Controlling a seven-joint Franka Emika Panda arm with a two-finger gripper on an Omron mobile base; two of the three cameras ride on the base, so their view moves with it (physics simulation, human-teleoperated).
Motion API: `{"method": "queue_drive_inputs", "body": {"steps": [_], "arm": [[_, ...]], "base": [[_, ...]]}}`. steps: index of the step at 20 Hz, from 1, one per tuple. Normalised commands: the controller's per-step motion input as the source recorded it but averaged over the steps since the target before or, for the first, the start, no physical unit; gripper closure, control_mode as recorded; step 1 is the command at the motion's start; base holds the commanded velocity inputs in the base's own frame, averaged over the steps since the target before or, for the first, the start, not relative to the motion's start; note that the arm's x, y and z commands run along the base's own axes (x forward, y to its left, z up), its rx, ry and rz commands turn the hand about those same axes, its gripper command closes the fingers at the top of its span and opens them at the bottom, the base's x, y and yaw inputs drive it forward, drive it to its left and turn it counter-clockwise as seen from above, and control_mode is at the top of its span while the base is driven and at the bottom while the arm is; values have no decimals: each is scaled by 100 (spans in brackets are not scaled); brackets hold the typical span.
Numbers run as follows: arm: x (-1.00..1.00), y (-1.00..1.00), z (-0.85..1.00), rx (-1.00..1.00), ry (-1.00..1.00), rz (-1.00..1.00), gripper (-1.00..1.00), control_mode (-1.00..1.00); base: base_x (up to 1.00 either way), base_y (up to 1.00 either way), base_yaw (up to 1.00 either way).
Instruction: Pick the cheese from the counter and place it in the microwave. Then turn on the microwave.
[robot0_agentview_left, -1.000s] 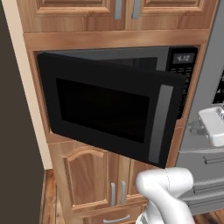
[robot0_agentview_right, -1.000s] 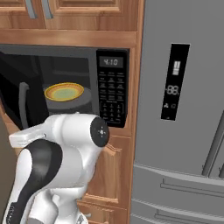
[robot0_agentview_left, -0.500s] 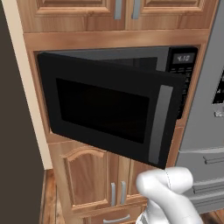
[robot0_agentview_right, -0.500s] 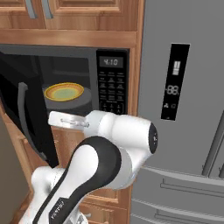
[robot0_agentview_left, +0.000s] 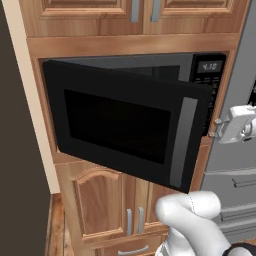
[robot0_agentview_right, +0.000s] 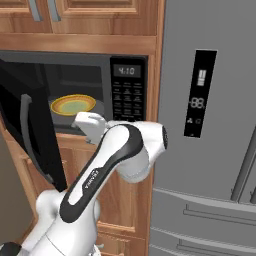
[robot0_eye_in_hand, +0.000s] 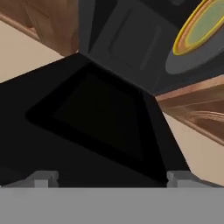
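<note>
Inside, a yellow-rimmed plate (robot0_agentview_right: 73, 105) is seen on the dark floor of the microwave (robot0_agentview_right: 90, 90), at the left centre of the right base view; the same plate (robot0_eye_in_hand: 201, 27) is cut off by the upper right corner of the hand view. Whether the cheese lies on it cannot be told; no wedge can be made out on the part of the plate that shows. The microwave door (robot0_agentview_left: 125, 125) is only partly open and spans the middle of the left base view, its grey handle (robot0_agentview_left: 179, 142) at the right end. In the right base view the door (robot0_agentview_right: 30, 135) is seen edge-on at the left. The keypad (robot0_agentview_right: 127, 97) and lit display (robot0_agentview_right: 126, 71) sit right of the cavity.

The gripper (robot0_eye_in_hand: 113, 177) is held just outside the opening, its two finger tips spread wide at the bottom of the hand view, with nothing between them. The arm (robot0_agentview_right: 107, 160) rises from the lower left of the right base view, bent toward the cavity. A steel fridge (robot0_agentview_right: 210, 125) fills the right side, and wooden cabinets (robot0_agentview_left: 110, 210) lie above and below the microwave.
</note>
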Motion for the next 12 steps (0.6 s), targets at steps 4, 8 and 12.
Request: {"method": "queue_drive_inputs", "body": {"steps": [4,8,12], "arm": [[22,79,-9,0,18,6,-100,-100],[-16,46,0,1,6,11,-100,-100],[-57,68,0,0,0,14,-100,-100]], "base": [[0,0,0],[0,0,0],[0,0,0]]}}
